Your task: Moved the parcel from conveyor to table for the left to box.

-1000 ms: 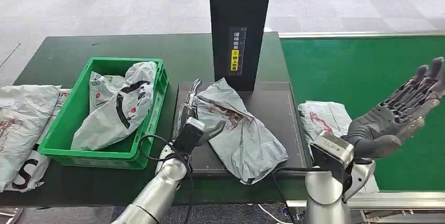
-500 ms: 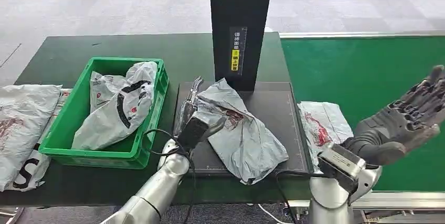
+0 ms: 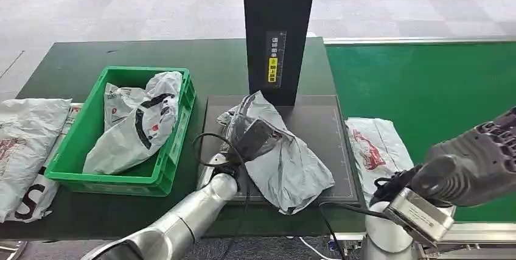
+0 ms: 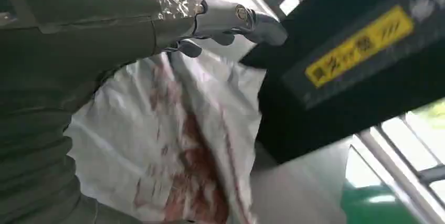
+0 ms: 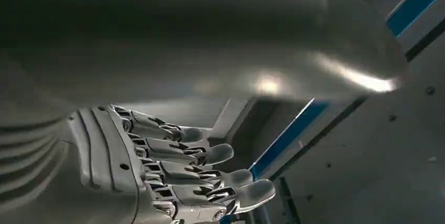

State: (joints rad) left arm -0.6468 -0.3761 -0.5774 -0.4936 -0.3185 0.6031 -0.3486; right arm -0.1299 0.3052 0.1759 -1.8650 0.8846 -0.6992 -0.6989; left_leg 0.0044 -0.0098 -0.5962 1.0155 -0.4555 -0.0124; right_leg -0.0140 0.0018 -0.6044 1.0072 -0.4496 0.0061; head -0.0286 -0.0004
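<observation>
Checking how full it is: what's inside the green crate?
The green crate holds crumpled grey parcels, at least two. Whatever lies beneath them is covered.

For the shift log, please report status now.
Left hand over grey parcel on the black mat, grip unclear. Right hand empty. Black column close behind.

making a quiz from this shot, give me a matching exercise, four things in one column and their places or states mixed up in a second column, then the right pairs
Things:
1. grey parcel
2. green crate
3. right hand
4. black scanner tower

Places or states:
A. raised over the green conveyor, holding nothing
B. standing upright at the far edge of the black mat
C. lying crumpled on the black mat, left hand on it
D. on the dark table left of the mat, bags inside

Pairs: 1-C, 2-D, 3-A, 4-B
</observation>
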